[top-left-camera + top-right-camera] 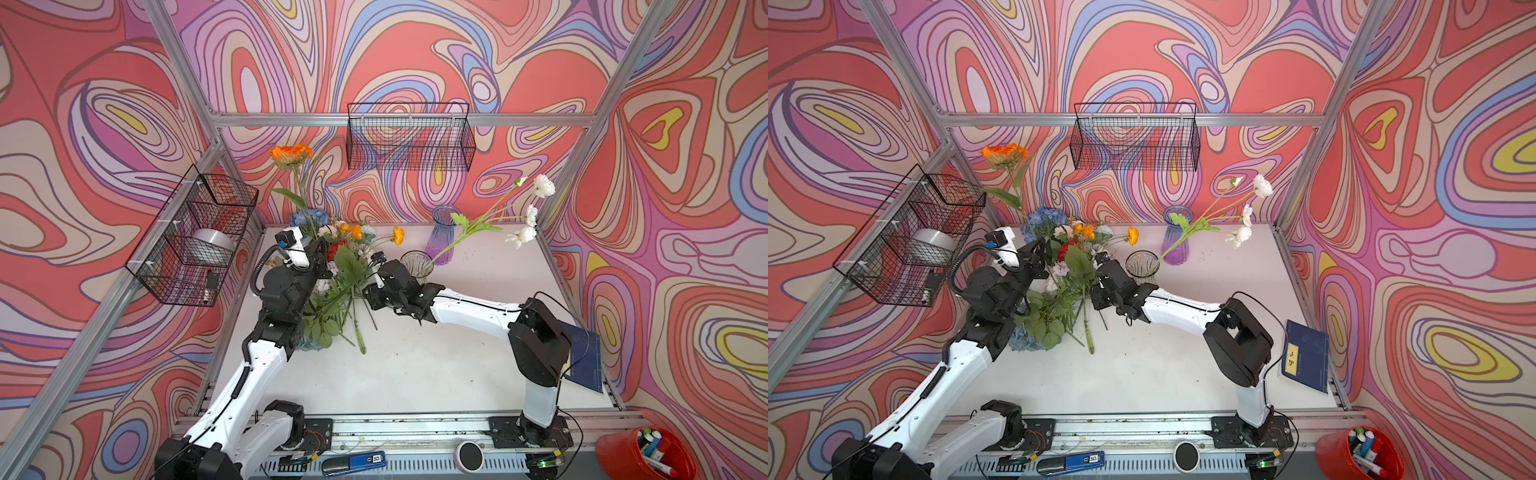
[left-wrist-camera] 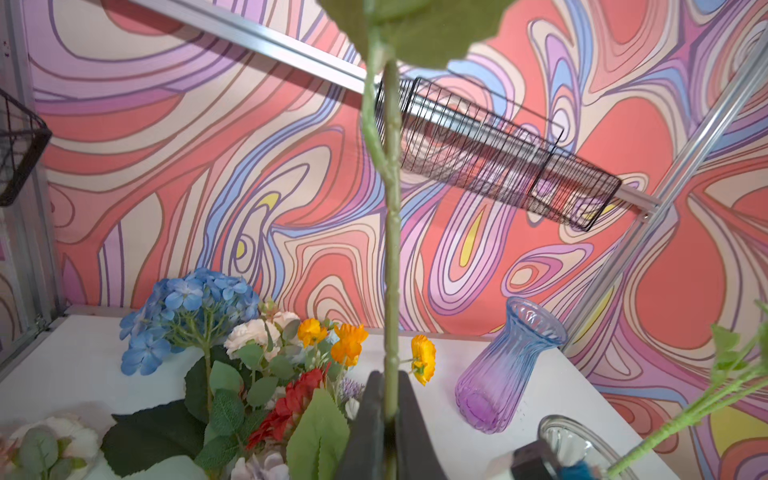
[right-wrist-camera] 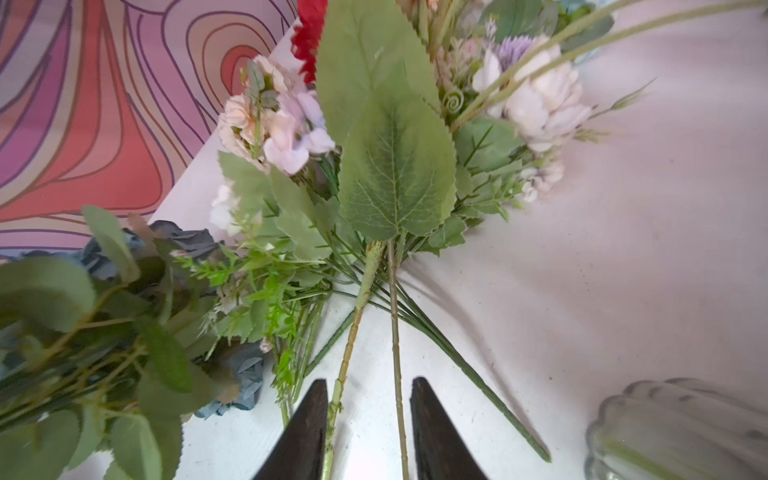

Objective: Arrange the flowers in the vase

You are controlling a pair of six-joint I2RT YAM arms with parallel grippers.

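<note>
The left gripper [image 2: 389, 382] is holding an orange flower [image 1: 291, 153] upright by its knobbly green stem. The right gripper [image 3: 370, 384] is hovering, tapered black jaws parted, with two thin stems between them from the leafy flowers [image 1: 347, 262] heaped on the matte white table [image 1: 436, 365]. A white spray [image 1: 543, 185] is leaning in the clear ribbed vase [image 1: 415, 262], beside a fluted purple vase [image 1: 444, 237].

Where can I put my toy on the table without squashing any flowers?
Biggest bare patch: the front of the table, between the left arm, the right arm and the flower pile. Another: back right, between the purple vase and the side wall. Crowded: back left and middle, around that pile and the clear vase.
</note>
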